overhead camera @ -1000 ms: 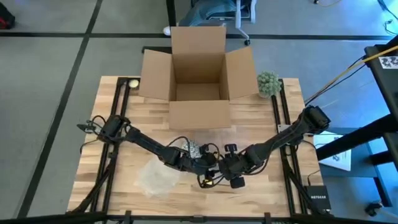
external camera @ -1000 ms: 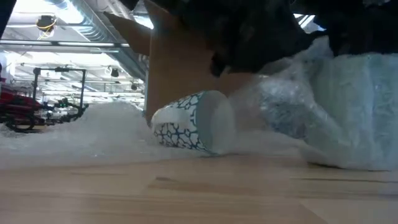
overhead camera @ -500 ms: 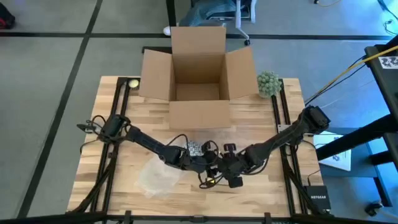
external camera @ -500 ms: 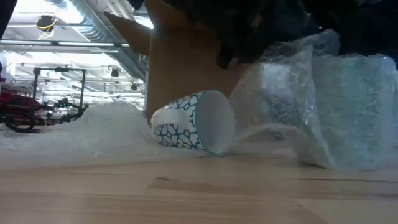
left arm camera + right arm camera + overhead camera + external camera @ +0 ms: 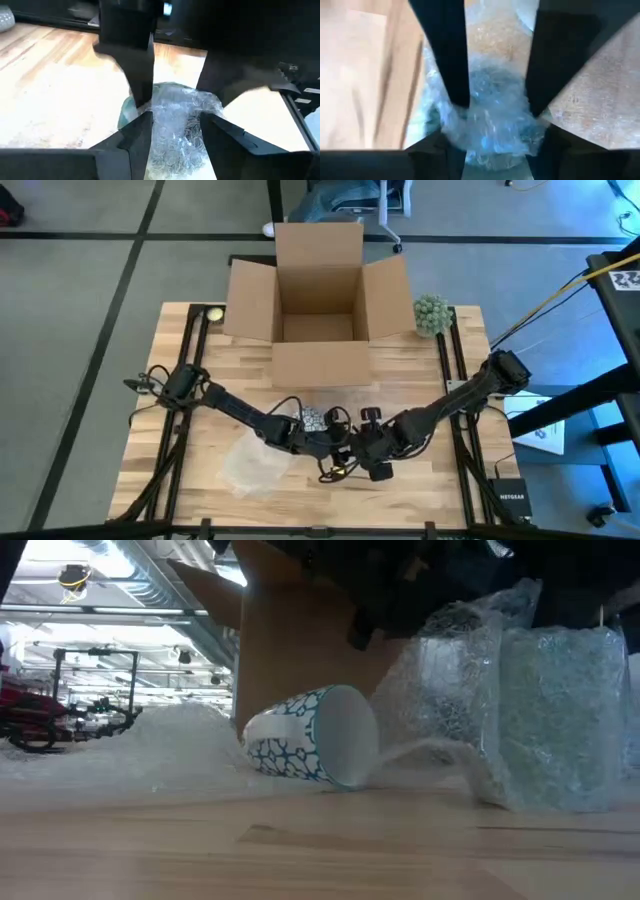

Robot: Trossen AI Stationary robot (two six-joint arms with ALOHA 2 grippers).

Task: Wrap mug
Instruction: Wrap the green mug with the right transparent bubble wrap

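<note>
Pinching one bubble wrap (image 5: 520, 710) bundle, both grippers' fingers (image 5: 135, 135) could tear it apart, leaving the mug (image 5: 310, 735) bare.

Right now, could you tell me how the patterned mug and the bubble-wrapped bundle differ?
The patterned mug lies bare on its side on the table, untouched; the bubble-wrapped bundle stands upright, covered in wrap, between the left gripper and right gripper. Both sit on the wooden table.
</note>
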